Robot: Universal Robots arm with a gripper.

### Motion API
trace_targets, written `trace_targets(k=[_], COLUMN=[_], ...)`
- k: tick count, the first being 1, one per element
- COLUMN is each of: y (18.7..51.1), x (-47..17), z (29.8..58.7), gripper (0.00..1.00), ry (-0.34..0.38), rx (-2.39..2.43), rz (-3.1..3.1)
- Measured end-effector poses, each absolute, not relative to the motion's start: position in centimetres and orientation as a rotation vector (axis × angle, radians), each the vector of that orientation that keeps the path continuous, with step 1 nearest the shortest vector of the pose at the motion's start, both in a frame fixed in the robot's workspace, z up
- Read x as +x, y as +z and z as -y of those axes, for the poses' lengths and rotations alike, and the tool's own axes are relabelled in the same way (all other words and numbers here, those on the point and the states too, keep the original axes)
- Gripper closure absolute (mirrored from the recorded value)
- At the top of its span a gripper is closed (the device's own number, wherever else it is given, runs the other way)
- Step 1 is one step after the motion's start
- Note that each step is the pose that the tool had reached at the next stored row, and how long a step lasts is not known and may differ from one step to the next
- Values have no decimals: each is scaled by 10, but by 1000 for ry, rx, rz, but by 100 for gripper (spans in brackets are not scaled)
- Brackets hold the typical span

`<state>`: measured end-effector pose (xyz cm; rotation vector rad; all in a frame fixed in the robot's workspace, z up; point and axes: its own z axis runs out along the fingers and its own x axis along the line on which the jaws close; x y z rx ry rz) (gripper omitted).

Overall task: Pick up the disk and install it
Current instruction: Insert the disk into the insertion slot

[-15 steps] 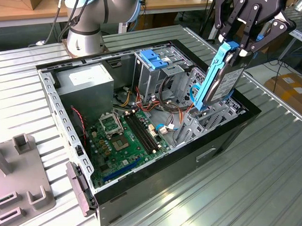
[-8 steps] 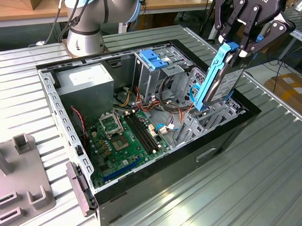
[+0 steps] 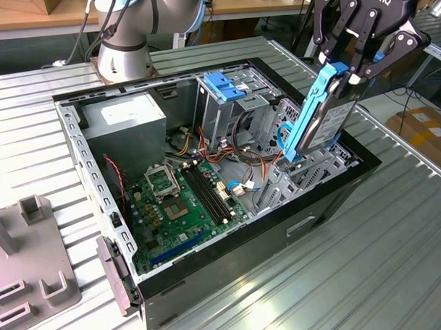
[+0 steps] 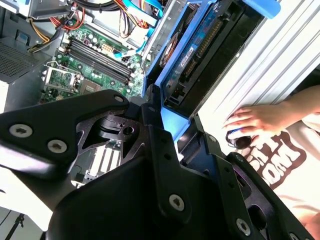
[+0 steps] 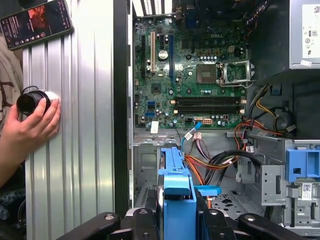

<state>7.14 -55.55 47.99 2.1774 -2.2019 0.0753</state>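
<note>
**1. Claw state.** Claw point(image 3: 350, 70) is clenched on the disk point(image 3: 322, 118), w/ fingers pinching its upper end from both sides. Disk hangs below the claw, on edge and tilted, blue frame along one side. Its lower end is at the metal bay directly beneath the claw. Contact w/ the bay cannot be told.

**2. Per-view content.**
- Ext. view: open computer case point(image 3: 330, 197) lies on the ribbed metal table point(image 3: 398, 275). Grey power box point(image 3: 125, 118) sits at the case end far from the claw. Drive cage w/ blue latch point(image 3: 221, 89) stands near the claw's bay.
- First wrist view: disk's blue frame point(image 5: 177, 200) is seen edge-on between the fingers, w/ the green circuit board point(image 5: 190, 75) and orange/red cables beyond it. Outside the case, a person's hand point(image 5: 32, 122) rests on a round black-and-white object point(image 5: 35, 100). A phone point(image 5: 37, 22) lies nearby, screen lit.
- Second wrist view: disk's board side point(image 4: 200, 55) extends away from the claw. The hand point(image 4: 250, 120) rests on the round object.

**3. Markings.** White labels are on the power box and the cage tag point(image 5: 305, 190). White lettering is on the claw body, and there is print on the person's shirt.
</note>
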Motion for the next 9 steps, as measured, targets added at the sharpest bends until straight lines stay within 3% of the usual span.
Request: trace_targets(k=[9], y=[468], x=[71], z=[555], gripper=[63], ry=[76], rx=[2178], rz=[2202])
